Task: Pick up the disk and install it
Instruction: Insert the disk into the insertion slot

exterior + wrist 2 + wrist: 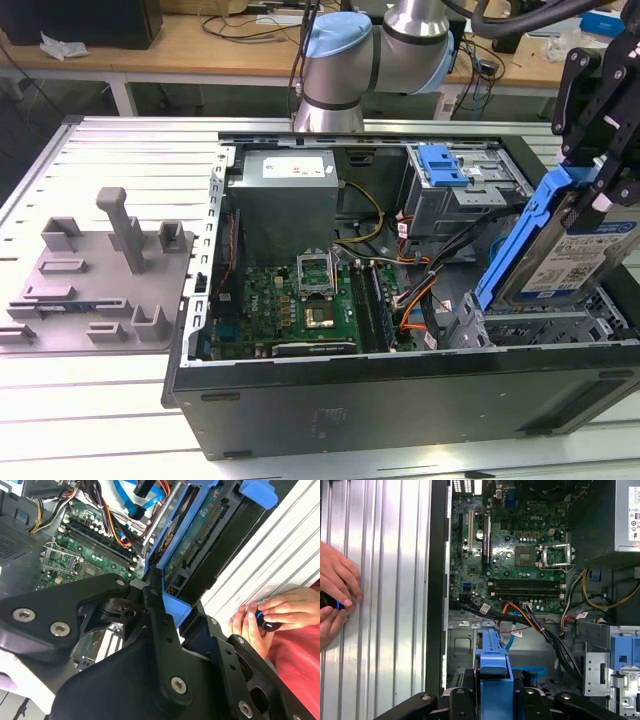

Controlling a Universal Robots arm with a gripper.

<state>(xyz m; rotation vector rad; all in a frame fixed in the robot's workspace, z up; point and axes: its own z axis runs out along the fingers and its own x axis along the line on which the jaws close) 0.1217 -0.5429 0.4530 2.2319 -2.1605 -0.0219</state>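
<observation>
The disk (silver, with a blue frame), gripped tight by the black gripper, held tilted above the open computer case, a person's hands seen on the table beside it

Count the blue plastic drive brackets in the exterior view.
2. One frames the disk, held tilted by the gripper at the exterior view's right; the other, a blue latch, sits on the drive cage left of it. More may hide under the disk.
</observation>
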